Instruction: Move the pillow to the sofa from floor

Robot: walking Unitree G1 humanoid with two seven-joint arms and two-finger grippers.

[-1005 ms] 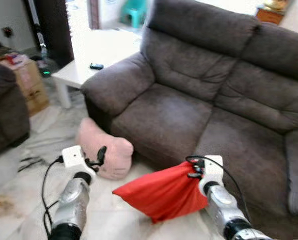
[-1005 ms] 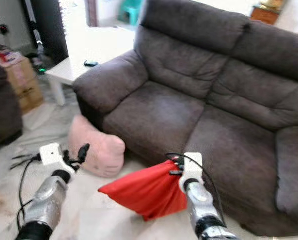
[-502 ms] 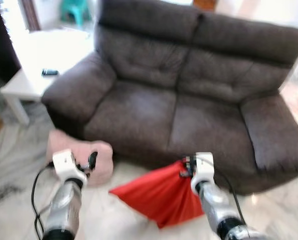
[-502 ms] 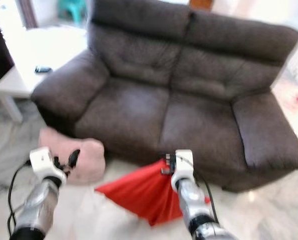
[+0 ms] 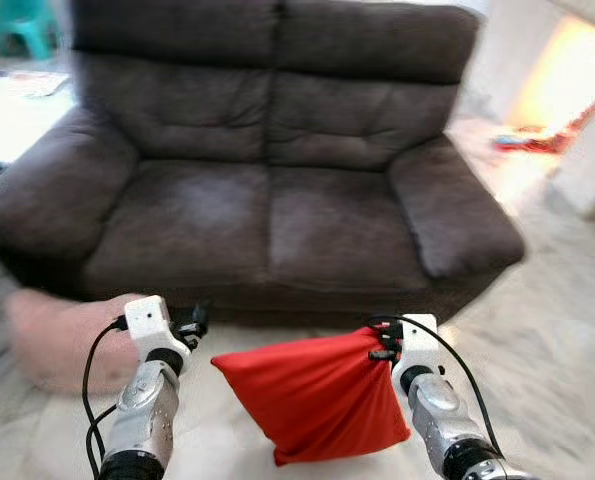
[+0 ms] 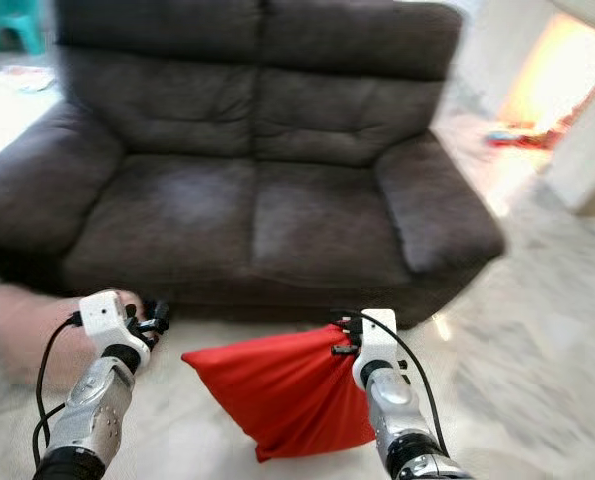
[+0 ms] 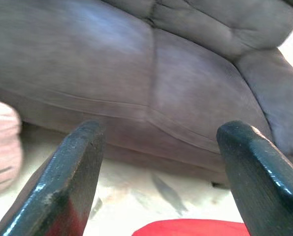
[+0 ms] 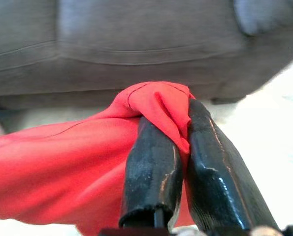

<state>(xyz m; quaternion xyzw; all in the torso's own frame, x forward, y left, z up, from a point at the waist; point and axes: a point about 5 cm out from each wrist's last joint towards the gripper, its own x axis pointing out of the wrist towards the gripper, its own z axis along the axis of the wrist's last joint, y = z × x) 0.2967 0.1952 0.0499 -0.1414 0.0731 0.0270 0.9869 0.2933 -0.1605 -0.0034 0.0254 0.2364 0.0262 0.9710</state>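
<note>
red pillow (image 5: 317,400) hangs by 1 corner from the right gripper (image 8: 172,142), whose 2 black fingers (image 8: 151,167) are pressed together on a bunched fold of the fabric, so the pickup half of the job looks done. in the eye views the pillow dangles clear of the pale marble floor (image 5: 557,300), just in front of the dark brown sofa (image 5: 257,200), its body sagging toward the robot's left and its top corner level with the bottom edge of the sofa's front. the sofa sits squarely ahead with both seat cushions bare, though the picture is somewhat blurred. the left gripper (image 7: 161,162) is held up beside the pillow with its fingers spread wide and nothing between them; past them the wrist view shows the sofa's seat front and a sliver of red below. a second, pink pillow (image 5: 57,340) lies on the floor by the sofa's left corner, near the left arm, not yet picked up. what is left, by my reading, is to close the remaining gap to the sofa, raise the red pillow over the seat edge, and let it go on a cushion; the single-corner pinch could swing or slip on the way.
</note>
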